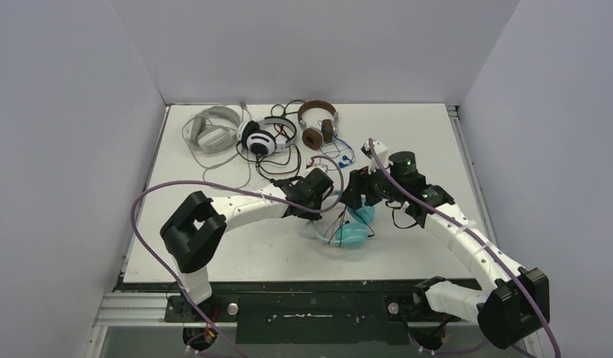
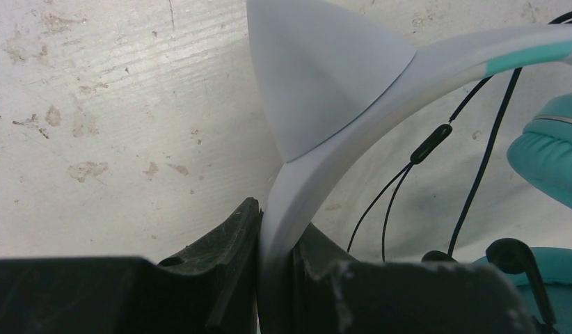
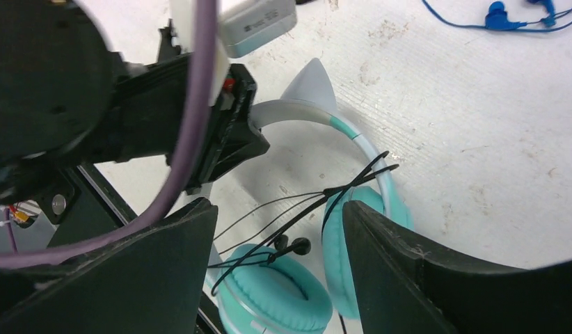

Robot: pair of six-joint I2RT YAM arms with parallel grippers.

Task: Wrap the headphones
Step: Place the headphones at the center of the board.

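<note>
Figure: the teal headphones (image 1: 354,233) lie near the middle of the surface, and the wrap is judged unfinished. The left jaws are clamped on the white headband (image 2: 380,90) just below its cat-ear tab (image 2: 318,69). The right jaws stand open above the ear cups (image 3: 273,296), and loose strands of the thin black cable (image 3: 297,209) run between them untouched.

Good practice, as judged here, is to hold the band steady and close the right jaws on the bundled strands, not on a single one. Turns should then be laid without dragging the set.

The left arm (image 1: 244,205) reaches in low from the near-left corner, its forearm almost level. The right arm (image 1: 445,216) bends in from the near-right corner with its wrist tipped down over the cups. Three other headsets (image 1: 262,134) lie along the far edge, towards the far-left corner.
</note>
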